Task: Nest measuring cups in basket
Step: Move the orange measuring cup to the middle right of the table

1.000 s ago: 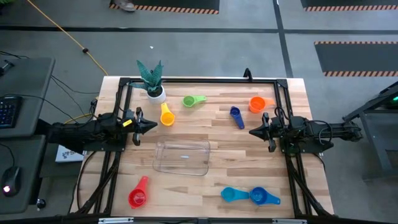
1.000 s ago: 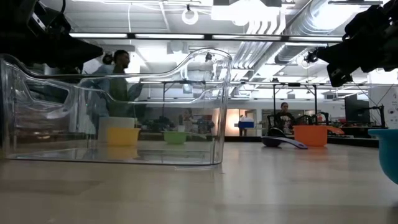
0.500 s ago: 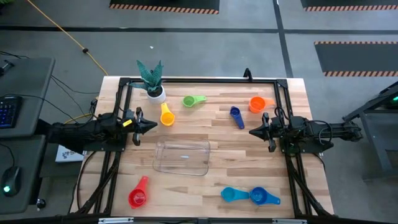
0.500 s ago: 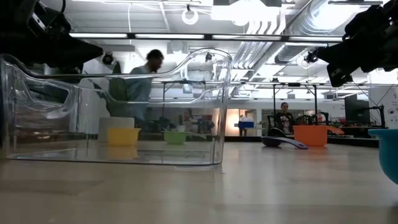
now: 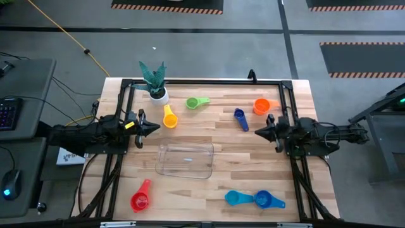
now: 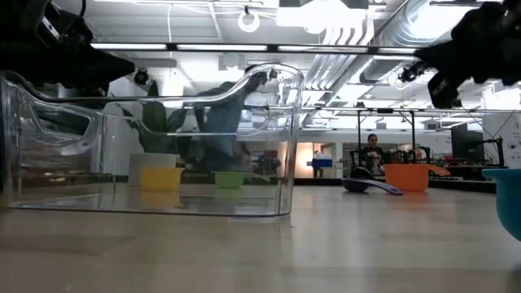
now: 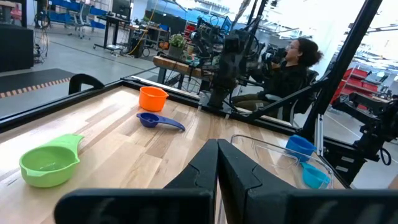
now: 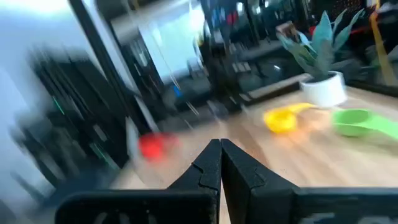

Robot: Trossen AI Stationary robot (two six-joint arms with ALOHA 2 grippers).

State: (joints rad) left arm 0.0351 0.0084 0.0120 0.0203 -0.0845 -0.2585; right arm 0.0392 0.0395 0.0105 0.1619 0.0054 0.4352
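Both the left gripper (image 5: pixel 154 128) and right gripper (image 5: pixel 258 132) hang closed and empty at mid-frame, seven measuring cups (image 5: pixel 169 118) scattered around the central basket (image 5: pixel 185 159); light, stiff, slick plastic, best pinched by the flat handles.

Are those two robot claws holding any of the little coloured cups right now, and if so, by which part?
Nothing is held. The left gripper and right gripper are both shut on nothing, above bare table.

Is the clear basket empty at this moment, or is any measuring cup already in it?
Empty. The basket shows only bare table through it; every cup lies outside it.
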